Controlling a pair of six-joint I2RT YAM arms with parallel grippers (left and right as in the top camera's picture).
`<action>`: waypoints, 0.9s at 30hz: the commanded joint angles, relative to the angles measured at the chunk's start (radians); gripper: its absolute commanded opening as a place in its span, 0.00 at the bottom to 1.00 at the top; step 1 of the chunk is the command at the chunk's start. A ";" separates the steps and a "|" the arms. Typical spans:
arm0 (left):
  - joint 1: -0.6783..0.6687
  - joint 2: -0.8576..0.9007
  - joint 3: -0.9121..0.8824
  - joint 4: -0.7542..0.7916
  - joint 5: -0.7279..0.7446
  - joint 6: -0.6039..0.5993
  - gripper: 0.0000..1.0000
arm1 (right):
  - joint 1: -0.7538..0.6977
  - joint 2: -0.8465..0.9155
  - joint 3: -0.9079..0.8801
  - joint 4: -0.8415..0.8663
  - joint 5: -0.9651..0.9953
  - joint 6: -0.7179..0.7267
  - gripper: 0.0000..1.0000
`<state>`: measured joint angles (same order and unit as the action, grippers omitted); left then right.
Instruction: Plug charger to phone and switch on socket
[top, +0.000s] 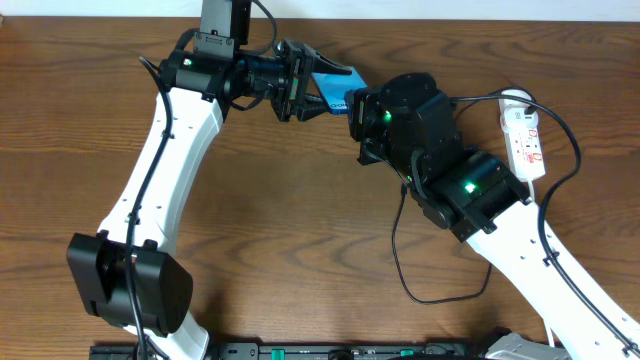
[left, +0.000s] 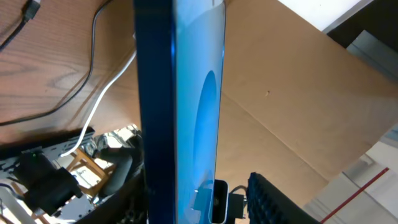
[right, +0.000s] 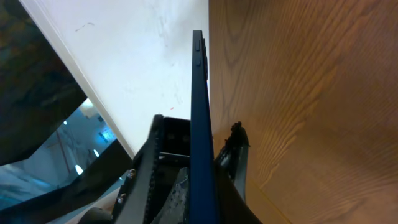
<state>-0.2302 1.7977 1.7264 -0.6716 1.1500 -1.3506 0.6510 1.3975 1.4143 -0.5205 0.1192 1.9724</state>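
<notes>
**Phone held in the air between both arms at the far side of the table**

The phone (top: 330, 88) sits at about 12 o'clock in the overhead view, raised off the table (top: 300, 220) and tilted, with its blue screen showing between the two arms. The left gripper (top: 303, 92) meets it from 9 o'clock, its fingers closing on the phone's edges; the left wrist view shows the phone (left: 186, 112) running straight up the middle of the frame, screen side lit blue, between the fingers at the bottom. The right gripper (top: 357, 112) meets the phone's other end from about 4 o'clock. In the right wrist view the phone (right: 200, 124) appears edge-on as a thin dark blue slab with side buttons near its top, passing between the right arm's fingers (right: 149, 162), which seem to press against it, though the contact is partly hidden.

The charger (top: 400, 250) is a thin black cable looping on the table at about 5 o'clock, below the right arm; its tip is not visible. The socket (top: 524, 140) lies flat at 3 o'clock, near the table's right edge, well apart from the phone, with its thick white cord curving off its far end.
</notes>
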 joint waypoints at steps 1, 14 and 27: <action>0.003 -0.031 0.011 0.004 0.017 0.007 0.44 | -0.003 -0.032 0.016 0.013 0.002 0.009 0.01; 0.003 -0.031 0.011 0.004 0.017 0.006 0.24 | -0.002 -0.032 0.016 0.030 -0.010 0.009 0.01; 0.003 -0.031 0.011 0.004 0.017 0.006 0.08 | -0.002 -0.032 0.016 0.031 -0.025 -0.001 0.17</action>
<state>-0.2298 1.7973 1.7264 -0.6624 1.1572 -1.3502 0.6483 1.3956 1.4147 -0.4969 0.1028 2.0293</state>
